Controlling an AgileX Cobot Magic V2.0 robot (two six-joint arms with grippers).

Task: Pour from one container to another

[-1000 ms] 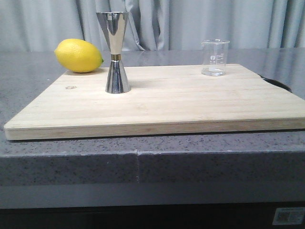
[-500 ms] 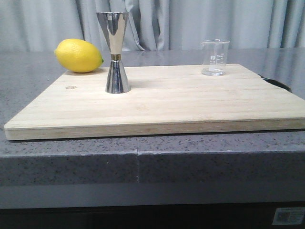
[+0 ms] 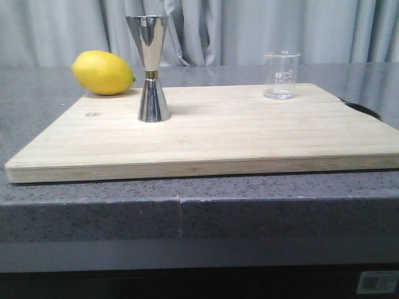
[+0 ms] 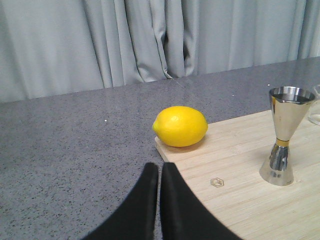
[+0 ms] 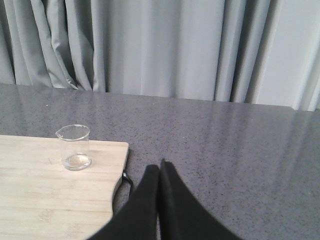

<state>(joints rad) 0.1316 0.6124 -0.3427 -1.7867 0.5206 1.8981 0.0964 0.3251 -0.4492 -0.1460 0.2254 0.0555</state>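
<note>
The small clear glass beaker [image 3: 281,75] stands upright at the back right of the wooden cutting board [image 3: 212,134]; the right wrist view shows the beaker [image 5: 75,147] too. The tall steel jigger [image 3: 151,68] stands upright at the board's back left, and the jigger [image 4: 284,136] also appears in the left wrist view. My left gripper [image 4: 159,168] is shut and empty, hovering by the board's left corner, short of the lemon. My right gripper [image 5: 159,167] is shut and empty over the counter, off the board's right edge and well short of the beaker. Neither gripper shows in the front view.
A yellow lemon [image 3: 103,73] lies at the board's far-left corner, close to the jigger. A dark metal handle [image 3: 363,108] sticks out at the board's right edge. Grey speckled counter [image 3: 187,212] surrounds the board, with grey curtains [image 3: 249,31] behind.
</note>
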